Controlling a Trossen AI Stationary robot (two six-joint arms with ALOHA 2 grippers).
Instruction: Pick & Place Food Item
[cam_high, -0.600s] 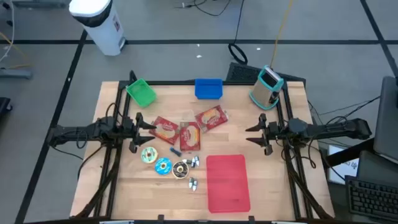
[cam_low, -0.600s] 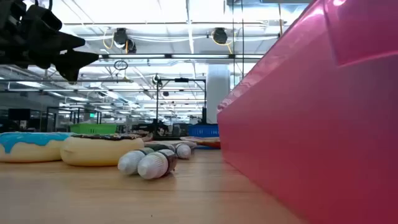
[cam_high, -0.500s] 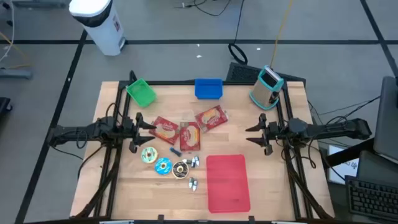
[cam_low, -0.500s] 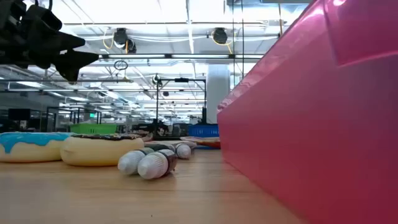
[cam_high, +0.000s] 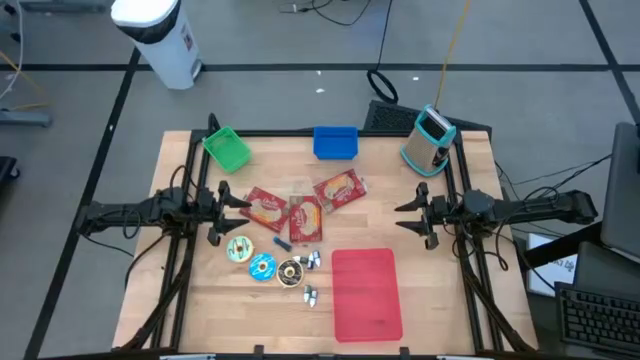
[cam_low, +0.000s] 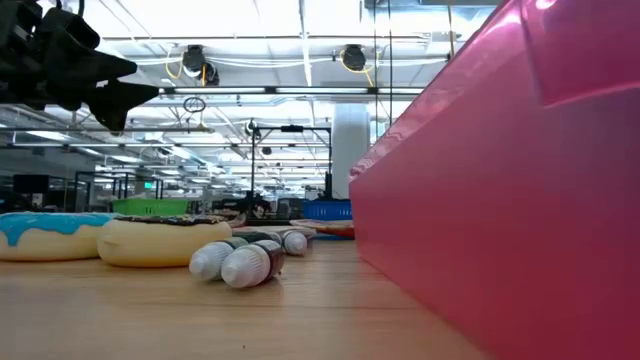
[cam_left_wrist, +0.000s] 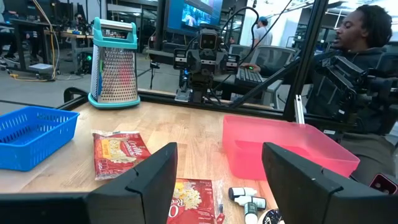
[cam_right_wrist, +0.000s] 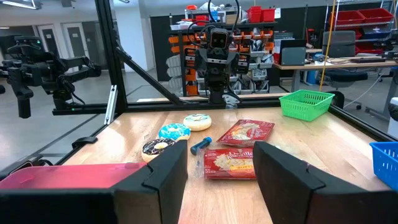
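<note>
Hovering: your left gripper (cam_high: 243, 201) gapes empty just beside the red snack packet (cam_high: 265, 208) | right gripper (cam_high: 405, 217) released, well apart from packets.

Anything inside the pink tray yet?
Nothing shows inside the shallow pink plastic tray from above; its floor looks bare. The level view shows only its outer wall, hiding the interior.

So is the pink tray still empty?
Empty: the pink tray shows only bare pink floor in the high view; donuts and snack packets lie beside it.
</note>
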